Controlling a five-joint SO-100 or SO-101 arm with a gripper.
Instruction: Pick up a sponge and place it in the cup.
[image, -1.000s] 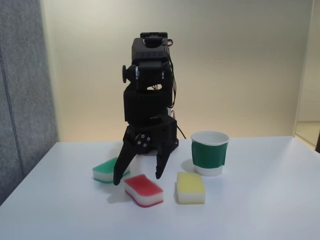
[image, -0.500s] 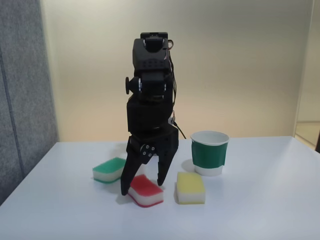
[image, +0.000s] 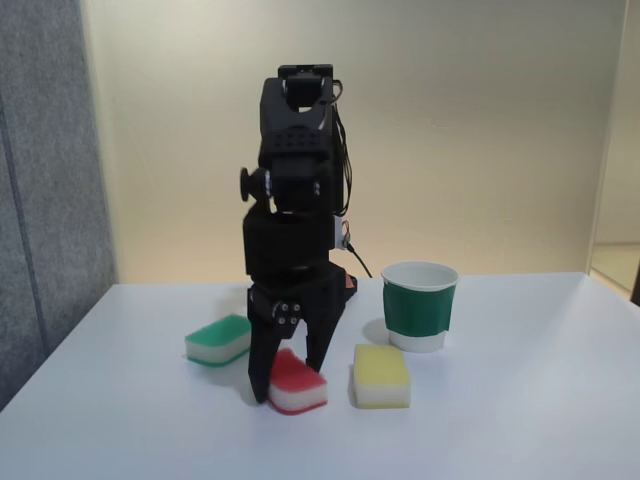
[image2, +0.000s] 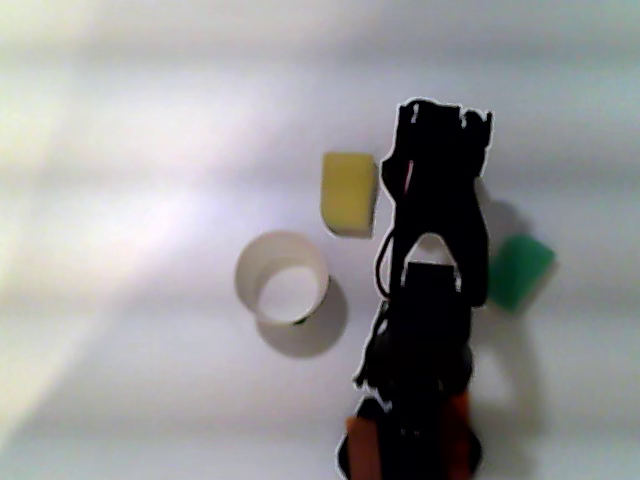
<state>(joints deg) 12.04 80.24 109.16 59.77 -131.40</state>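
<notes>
1. Fixed view first: we count three sponges and one cup on the white table (image: 520, 420), with one black arm (image: 295, 170) standing among them.
2. The gripper (image: 290, 378) points straight down, its two fingers partly spread and set on either side of the red sponge (image: 298, 383). The finger on the left side of this view covers the sponge's end on that side and the other finger sits at its back edge. We cannot tell whether the fingers press the sponge yet; the sponge rests on the table, so nothing is lifted.
3. The red sponge lies on the table with open space in front of it, about midway across as this view shows it, red layer up and white layer below.
4. The yellow sponge (image: 381, 376) lies just beside it to the right, apart from it.
5. The green sponge (image: 218, 339) lies to the left and a little farther back, clear of the gripper.
6. The cup (image: 420, 306) stands upright behind the yellow sponge, toward the right, white with a dark green band and well apart from the gripper.
7. From the view looking down, we see the cup (image2: 282, 291) open and upright, the yellow sponge (image2: 348, 193) near it, and the green sponge (image2: 519, 271) on the far side of the arm (image2: 428, 300), whose body hides the red sponge.
</notes>
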